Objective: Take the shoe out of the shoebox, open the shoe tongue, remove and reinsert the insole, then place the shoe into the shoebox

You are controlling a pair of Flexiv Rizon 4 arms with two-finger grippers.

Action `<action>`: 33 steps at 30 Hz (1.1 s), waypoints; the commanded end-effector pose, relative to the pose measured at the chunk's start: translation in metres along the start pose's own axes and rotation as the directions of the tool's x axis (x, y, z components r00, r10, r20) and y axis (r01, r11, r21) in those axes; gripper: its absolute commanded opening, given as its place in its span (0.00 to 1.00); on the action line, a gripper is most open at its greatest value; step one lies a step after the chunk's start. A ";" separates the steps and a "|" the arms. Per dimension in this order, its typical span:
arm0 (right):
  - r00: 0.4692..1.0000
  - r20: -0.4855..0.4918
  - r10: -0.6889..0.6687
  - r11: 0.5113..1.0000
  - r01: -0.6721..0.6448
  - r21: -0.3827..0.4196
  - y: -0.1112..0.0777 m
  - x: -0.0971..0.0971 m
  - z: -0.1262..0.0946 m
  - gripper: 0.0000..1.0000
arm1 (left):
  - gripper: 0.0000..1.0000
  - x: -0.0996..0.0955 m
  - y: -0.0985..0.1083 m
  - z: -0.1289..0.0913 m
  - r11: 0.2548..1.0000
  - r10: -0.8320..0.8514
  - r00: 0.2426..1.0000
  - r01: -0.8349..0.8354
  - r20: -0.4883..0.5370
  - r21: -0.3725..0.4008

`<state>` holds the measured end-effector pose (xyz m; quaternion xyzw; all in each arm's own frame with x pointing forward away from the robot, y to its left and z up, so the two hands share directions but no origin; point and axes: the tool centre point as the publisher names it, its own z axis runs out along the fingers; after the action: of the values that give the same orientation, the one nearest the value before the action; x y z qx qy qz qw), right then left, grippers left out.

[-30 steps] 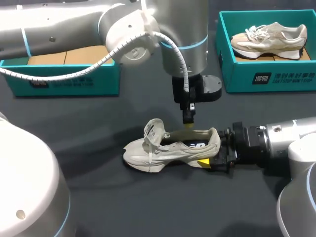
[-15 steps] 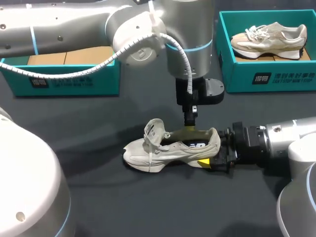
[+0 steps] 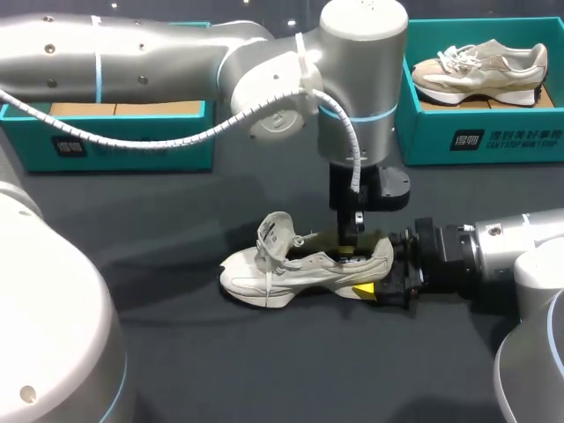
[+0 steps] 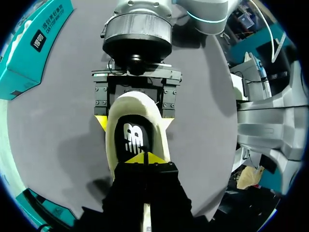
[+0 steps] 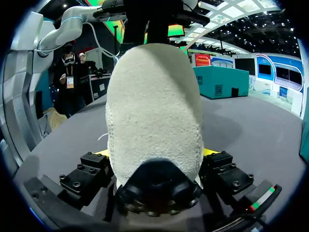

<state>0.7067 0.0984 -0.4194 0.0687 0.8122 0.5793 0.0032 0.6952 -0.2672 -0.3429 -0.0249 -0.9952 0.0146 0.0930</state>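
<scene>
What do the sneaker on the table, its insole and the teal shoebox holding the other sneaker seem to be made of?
Sneaker: matte beige fabric, probably suede and mesh; its heel looks nubby. Insole: smooth black top, likely foam beneath. Shoebox: matte teal cardboard, judging by the thin straight walls.

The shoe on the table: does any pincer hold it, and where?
The right pincer clamps the shoe at its heel. The left pincer is in its opening; grip unclear.
</scene>
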 end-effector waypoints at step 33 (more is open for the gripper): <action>1.000 0.000 0.002 1.000 -0.002 0.005 0.000 -0.002 0.001 0.00 | 0.00 0.009 0.036 0.052 0.997 -0.073 0.997 0.073 -0.011 -0.014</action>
<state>0.7067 0.0984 -0.4194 0.0686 0.8122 0.5793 0.0031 0.6782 -0.2352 -0.3914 0.0110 -0.9952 -0.0002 0.0967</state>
